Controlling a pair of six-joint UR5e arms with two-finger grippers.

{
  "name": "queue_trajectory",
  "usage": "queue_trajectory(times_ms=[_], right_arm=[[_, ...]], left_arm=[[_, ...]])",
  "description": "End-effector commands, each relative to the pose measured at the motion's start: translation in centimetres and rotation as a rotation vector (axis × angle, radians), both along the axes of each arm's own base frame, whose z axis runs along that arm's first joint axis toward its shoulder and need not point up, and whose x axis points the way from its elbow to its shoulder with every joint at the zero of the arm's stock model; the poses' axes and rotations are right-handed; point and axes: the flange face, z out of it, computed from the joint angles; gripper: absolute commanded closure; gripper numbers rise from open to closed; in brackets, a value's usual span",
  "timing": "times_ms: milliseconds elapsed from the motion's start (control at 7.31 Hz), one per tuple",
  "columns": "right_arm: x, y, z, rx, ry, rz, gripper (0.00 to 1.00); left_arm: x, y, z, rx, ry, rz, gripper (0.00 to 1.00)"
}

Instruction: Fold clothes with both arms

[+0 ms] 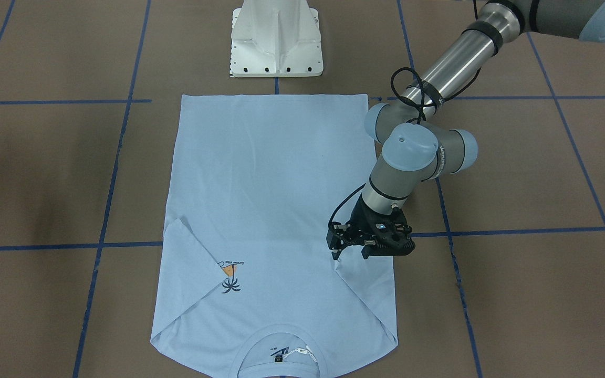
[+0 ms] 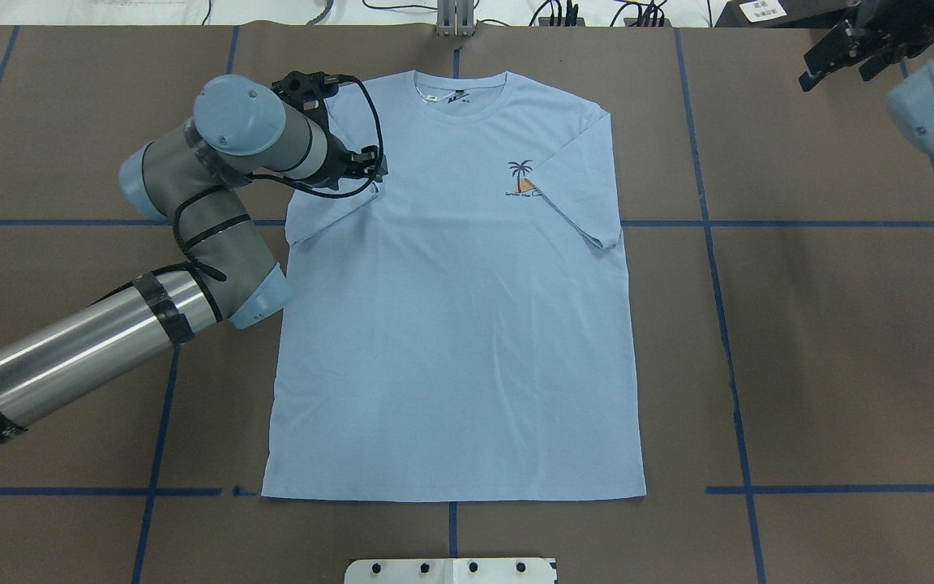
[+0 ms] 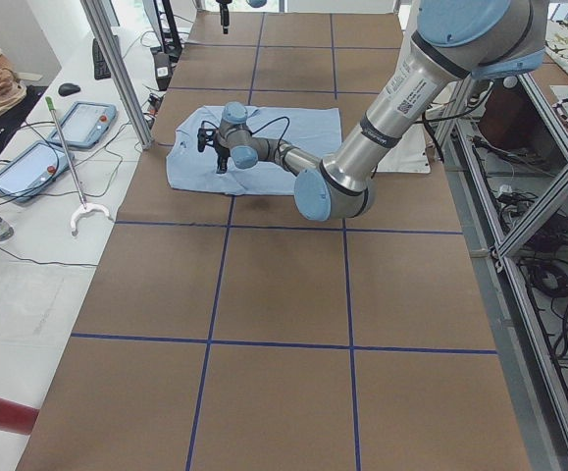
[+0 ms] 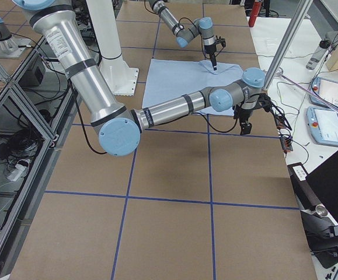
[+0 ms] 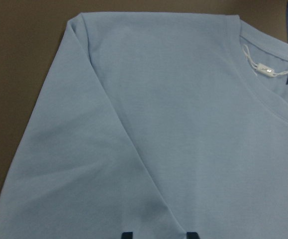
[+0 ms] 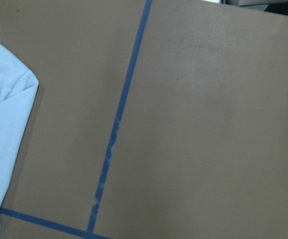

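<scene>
Across the middle of the brown table marked with blue tape lines, seen from overhead, the pale blue short-sleeved T-shirt lies flat and face up. Its round ribbed collar is at 12 o'clock and its straight hem at 6 o'clock. Both sleeves are folded inward over the chest. The one at 2 o'clock of the shirt reaches the edge of the small orange-and-black palm-tree print. A black neck label and a white tag string sit inside the collar.

The left arm comes in from 8 o'clock, and its black two-finger gripper points down over the tip of the folded sleeve at 10 o'clock of the shirt. Its fingers are spread apart with nothing clamped between them; whether they touch the cloth is unclear.

The right gripper hangs at 2 o'clock of the table, well apart from the shirt, and its two fingers look parted and empty. A white pedestal base stands at 6 o'clock, just beyond the hem.
</scene>
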Motion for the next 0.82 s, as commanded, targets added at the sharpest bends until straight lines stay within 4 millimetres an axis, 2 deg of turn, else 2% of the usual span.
queue_trajectory(times_ms=[0,137,274,410,547,684], right_arm=[[-6.0,7.5,-5.0,-0.062,-0.05,0.071,0.0],[-10.9,13.7,-6.8,-0.086,-0.041,0.137,0.0],[-14.7,19.4,-7.0,-0.085,-0.084,0.22,0.0],[-17.0,24.3,-6.4,-0.135,-0.192,0.271,0.0],[-18.1,29.9,-5.5,-0.163,-0.245,0.298,0.0],[-18.2,35.1,-6.0,-0.206,-0.254,0.315,0.0]], left_arm=[[-3.9,4.3,0.5,0.034,0.051,0.037,0.0],[-5.7,6.5,-0.6,0.065,0.089,0.047,0.0],[-5.7,10.4,-0.8,0.077,0.116,0.1,0.0],[-6.0,13.1,-0.3,0.068,0.133,0.143,0.0],[-6.4,16.0,1.0,0.048,0.134,0.162,0.0],[-7.5,19.7,2.2,0.006,0.149,0.175,0.0]])
